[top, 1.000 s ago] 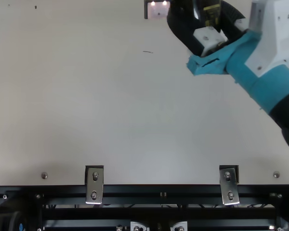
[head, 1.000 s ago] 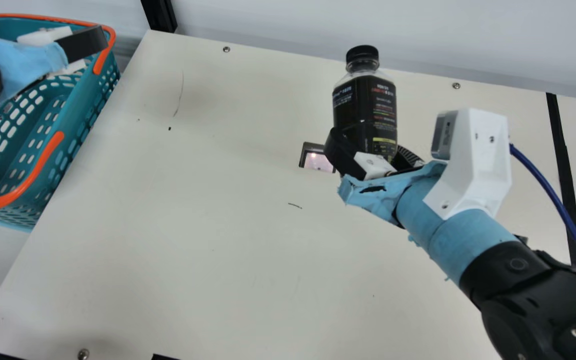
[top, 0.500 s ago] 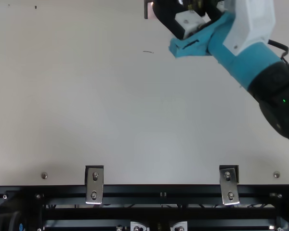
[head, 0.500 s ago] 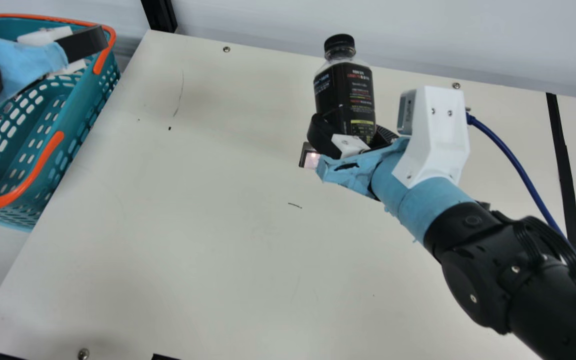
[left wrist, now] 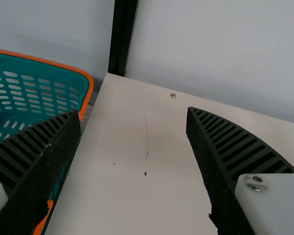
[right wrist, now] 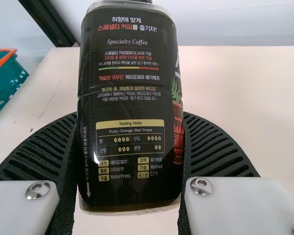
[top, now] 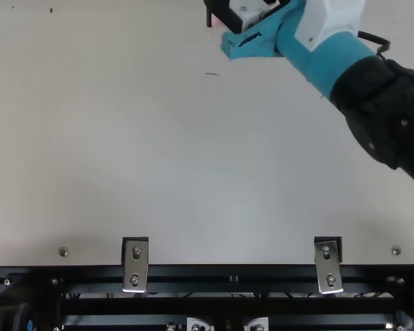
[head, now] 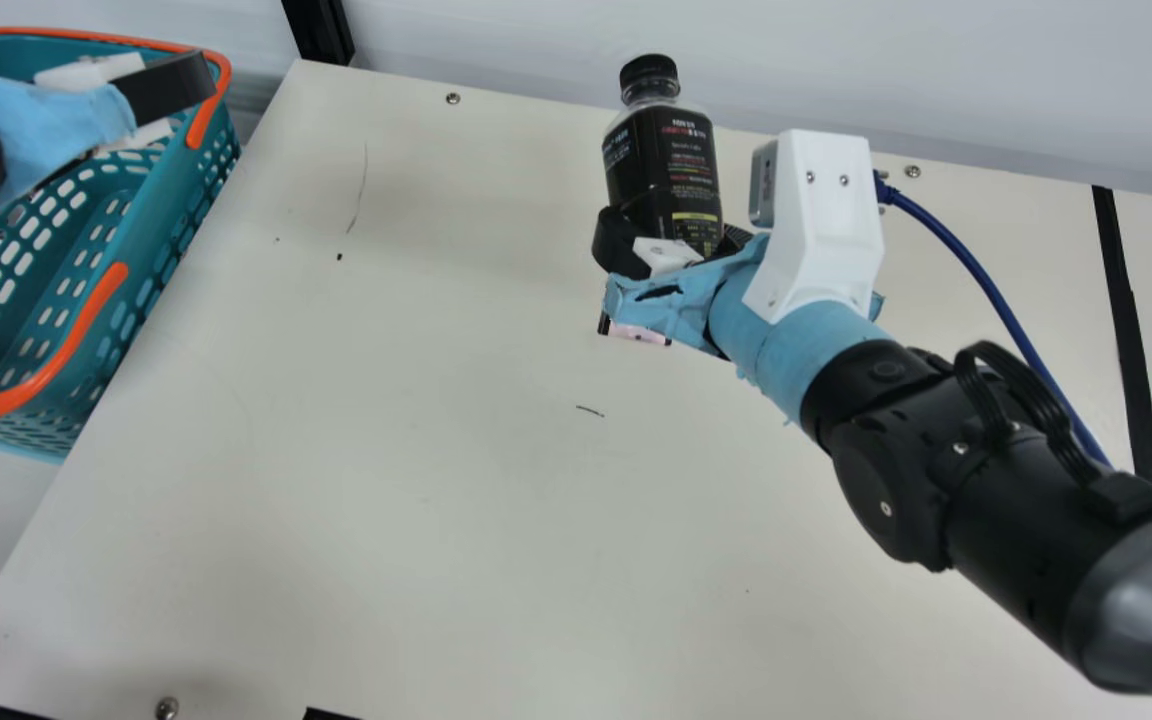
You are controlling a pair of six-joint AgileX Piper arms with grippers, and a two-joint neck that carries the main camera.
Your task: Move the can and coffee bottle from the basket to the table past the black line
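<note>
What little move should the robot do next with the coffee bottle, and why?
I'd guess the right gripper should carry the coffee bottle toward the black line, keeping it upright. Its fingers hold the bottle, which is on the line's basket side.

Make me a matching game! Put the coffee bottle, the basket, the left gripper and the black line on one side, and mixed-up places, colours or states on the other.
Things:
1. coffee bottle
2. basket
3. left gripper
4. black line

Clues:
A. teal and orange
B. fingers apart, holding nothing
C. on the table, toward the right in the main view
D. held in the right gripper, cap at the top

Right pairs: 1-D, 2-A, 3-B, 4-C
</note>
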